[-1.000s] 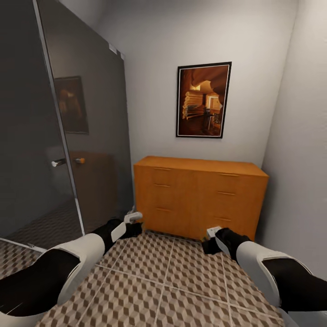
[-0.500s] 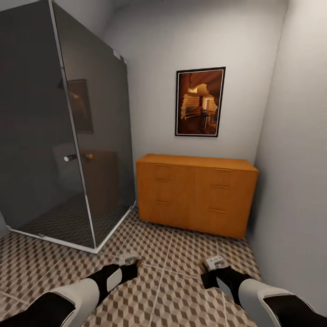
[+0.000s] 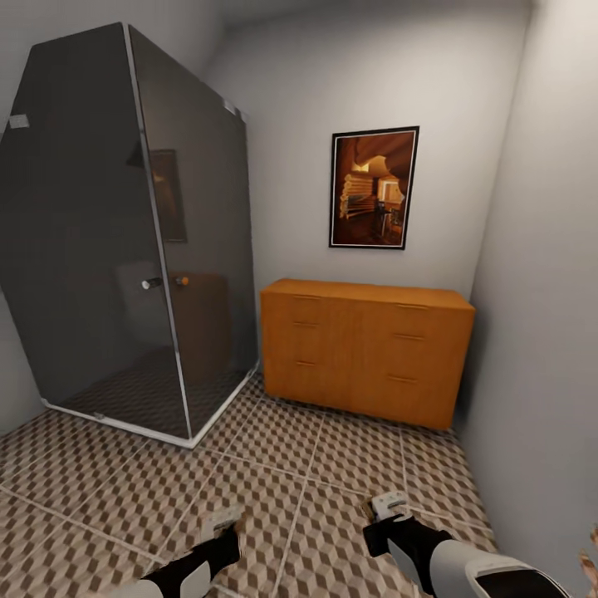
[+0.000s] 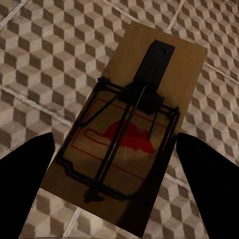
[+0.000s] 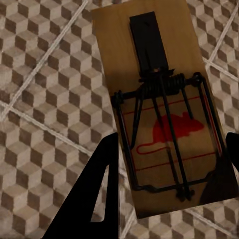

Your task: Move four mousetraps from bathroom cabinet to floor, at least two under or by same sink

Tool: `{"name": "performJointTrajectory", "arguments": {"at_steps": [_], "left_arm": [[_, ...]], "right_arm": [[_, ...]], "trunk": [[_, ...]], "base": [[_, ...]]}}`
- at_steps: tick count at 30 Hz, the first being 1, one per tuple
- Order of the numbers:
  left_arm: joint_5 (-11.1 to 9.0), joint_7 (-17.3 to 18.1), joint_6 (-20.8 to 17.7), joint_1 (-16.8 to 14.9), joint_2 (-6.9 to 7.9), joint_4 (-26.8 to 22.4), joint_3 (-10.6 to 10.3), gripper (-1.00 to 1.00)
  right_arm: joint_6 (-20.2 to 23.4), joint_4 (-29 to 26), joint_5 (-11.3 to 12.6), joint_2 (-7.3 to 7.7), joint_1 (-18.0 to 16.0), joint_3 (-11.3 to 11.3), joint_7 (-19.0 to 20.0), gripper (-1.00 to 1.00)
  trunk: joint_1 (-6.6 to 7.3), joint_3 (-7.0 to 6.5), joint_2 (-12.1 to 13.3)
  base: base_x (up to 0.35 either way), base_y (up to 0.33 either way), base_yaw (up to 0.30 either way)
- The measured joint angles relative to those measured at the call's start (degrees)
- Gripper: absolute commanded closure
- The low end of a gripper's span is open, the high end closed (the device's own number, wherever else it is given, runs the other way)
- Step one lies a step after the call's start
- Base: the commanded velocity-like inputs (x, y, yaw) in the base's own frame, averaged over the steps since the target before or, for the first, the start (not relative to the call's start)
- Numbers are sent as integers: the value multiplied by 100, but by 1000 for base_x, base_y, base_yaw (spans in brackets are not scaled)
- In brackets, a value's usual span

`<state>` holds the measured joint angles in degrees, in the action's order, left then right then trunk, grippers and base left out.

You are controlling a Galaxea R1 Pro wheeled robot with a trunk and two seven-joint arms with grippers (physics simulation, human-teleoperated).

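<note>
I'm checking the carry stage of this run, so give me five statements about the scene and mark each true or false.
1. The left pincer holds a mousetrap. True.
2. The right pincer is empty. False: it grips a second mousetrap.
3. The cabinet has a drawer pulled open. False: all its drawer fronts look shut.
4. A framed picture hangs on the wall above the cabinet. True.
5. The floor is plain white tile. False: it bears a brown and beige cube pattern.
</note>
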<state>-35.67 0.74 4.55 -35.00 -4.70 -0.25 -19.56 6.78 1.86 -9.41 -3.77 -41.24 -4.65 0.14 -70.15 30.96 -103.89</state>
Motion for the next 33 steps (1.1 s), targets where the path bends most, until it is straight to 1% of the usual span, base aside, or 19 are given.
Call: {"name": "performJointTrajectory", "arguments": {"at_steps": [1, 3, 5, 7, 10, 12, 14, 16, 17, 18, 21, 33], "left_arm": [[-6, 5, 67, 111, 9, 1, 4, 100], [-11, 6, 88, 131, 34, -1, 7, 100], [-24, 4, 190, 145, 91, -1, 9, 100], [-32, 0, 393, 167, 149, 0, 10, 100], [-39, -10, 702, 221, 185, 3, 16, 100], [-76, -22, 927, 244, 205, 6, 17, 100], [-184, -33, 1206, 280, 227, 6, 20, 100], [-292, -33, 1345, 296, 246, 6, 20, 100], [-326, -33, 1376, 300, 251, 7, 19, 100], [-401, -33, 1433, 306, 259, 7, 21, 100], [-459, -33, 1480, 312, 266, 6, 17, 100], [-480, -47, 1521, 314, 289, 1, 17, 100]], "right_arm": [[1, 0, -1, -9, 0, 0, 26, 100], [1, 0, -2, -9, 0, -1, 35, 100], [1, 0, -1, -9, 0, -1, 5, 100], [1, 0, -1, -6, 0, -1, -13, 100], [-1, 0, -1, -2, 0, -1, -21, 100], [-2, 0, -1, -1, 0, -1, -23, 100], [-5, 0, -1, 0, 0, 1, -24, 100], [-5, 0, 1, 0, 0, 2, -28, 100], [-4, 0, 0, 0, 0, 2, -29, 100], [-2, -1, 4, 1, 0, 4, -31, 100], [-14, 0, 7, 0, 0, 5, -28, 100], [-49, 0, 1, 7, 0, 1, -25, 100]], "trunk": [[0, 1, 0], [0, 0, 0], [0, 0, 0], [0, 0, 0], [0, 0, 0], [0, 0, 0], [0, 0, 0], [0, 0, 0], [0, 0, 0], [0, 0, 0], [0, 0, 0], [0, 0, 0]], "base": [[-1, 0, 290], [0, 0, 291], [0, 0, 292], [0, 0, 292], [0, 0, 292], [0, 0, 230], [0, 0, 109], [0, 0, 56], [0, 0, 25], [0, 0, 24], [0, 0, 131], [0, 0, 271]]}}
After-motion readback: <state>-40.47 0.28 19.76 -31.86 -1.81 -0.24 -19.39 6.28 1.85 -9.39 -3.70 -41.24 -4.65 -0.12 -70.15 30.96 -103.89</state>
